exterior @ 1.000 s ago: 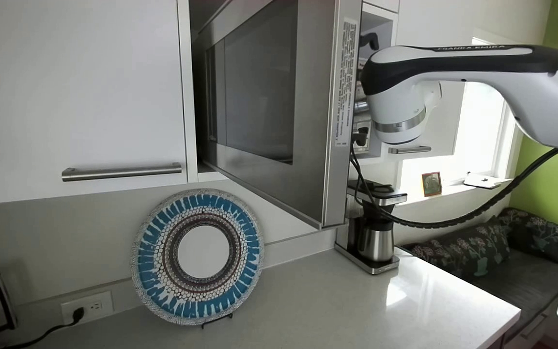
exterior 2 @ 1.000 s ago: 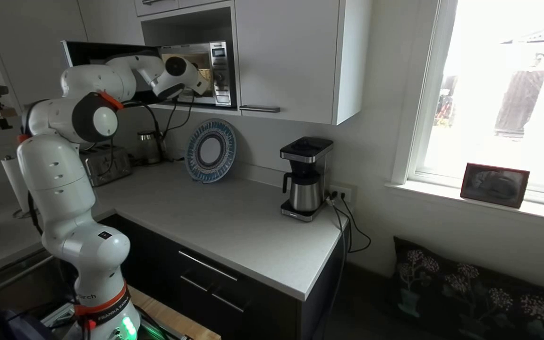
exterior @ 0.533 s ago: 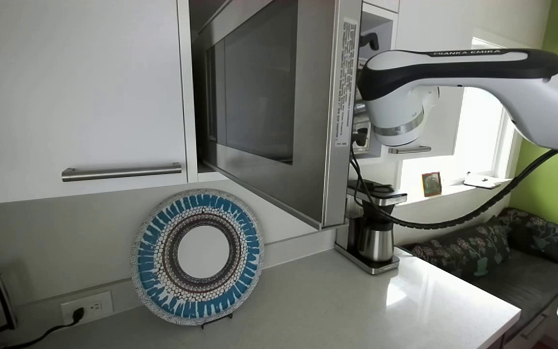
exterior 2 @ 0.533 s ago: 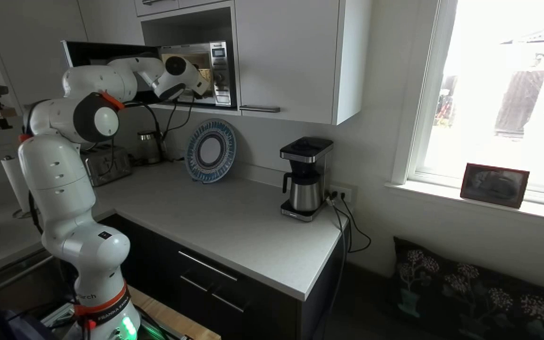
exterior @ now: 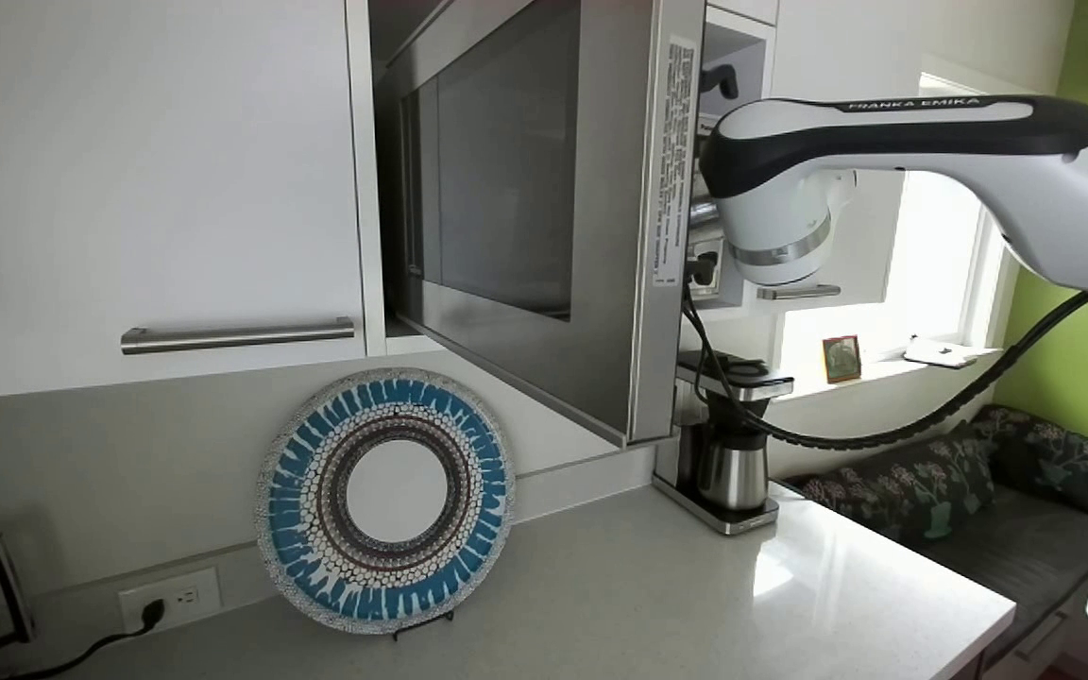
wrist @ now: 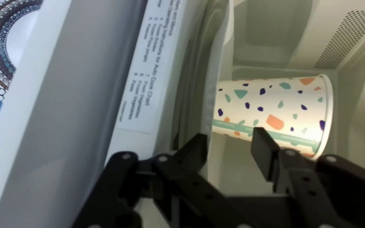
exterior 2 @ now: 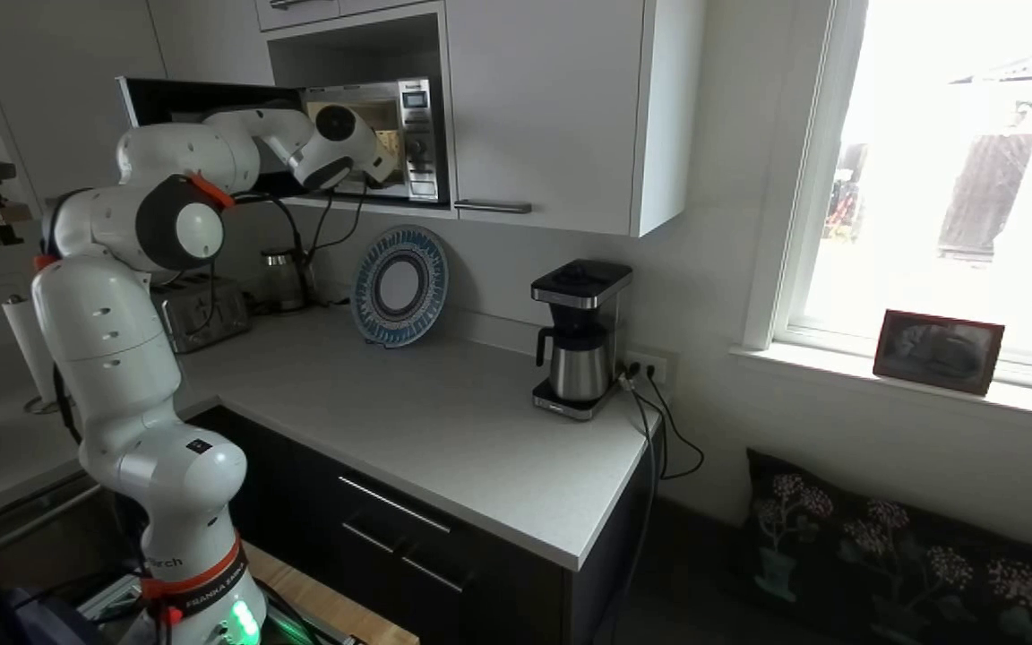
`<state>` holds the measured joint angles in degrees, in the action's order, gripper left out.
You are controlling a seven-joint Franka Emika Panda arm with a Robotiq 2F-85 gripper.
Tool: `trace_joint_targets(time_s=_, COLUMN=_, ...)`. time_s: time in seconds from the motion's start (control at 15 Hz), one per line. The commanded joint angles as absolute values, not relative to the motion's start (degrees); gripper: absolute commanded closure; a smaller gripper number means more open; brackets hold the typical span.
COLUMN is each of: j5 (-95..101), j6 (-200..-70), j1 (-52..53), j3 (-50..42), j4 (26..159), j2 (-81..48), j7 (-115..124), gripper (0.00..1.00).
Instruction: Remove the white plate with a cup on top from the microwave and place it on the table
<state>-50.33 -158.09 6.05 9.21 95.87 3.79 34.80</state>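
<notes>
The window (exterior 2: 955,179) is burnt white in both exterior views. Glare spots the bench (exterior: 657,586) lower than it; the cupboard (exterior 2: 543,116) near it lies dim. The hand (wrist: 230,150) is blurred in the wrist view.

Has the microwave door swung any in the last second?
No. In an exterior view, the microwave door shows no swing either way: its lower corner stands where it did relative to the white cupboard.
</notes>
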Motion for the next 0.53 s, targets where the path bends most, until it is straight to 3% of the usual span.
trace_joint_targets(time_s=0.0, j5=-48.2, j6=-156.2, j1=6.2, j3=8.6, j4=95.8, j2=3.6, j7=37.2, gripper=0.87)
trace_joint_targets(time_s=0.13, j5=-48.0, j6=-155.5, j1=6.1, j3=8.5, j4=95.9, j2=3.9, j7=37.9, gripper=1.00)
trace_joint_targets(time_s=0.47, j5=-47.4, j6=-154.8, j1=6.0, j3=8.4, j4=96.2, j2=4.3, j7=38.9, gripper=0.99)
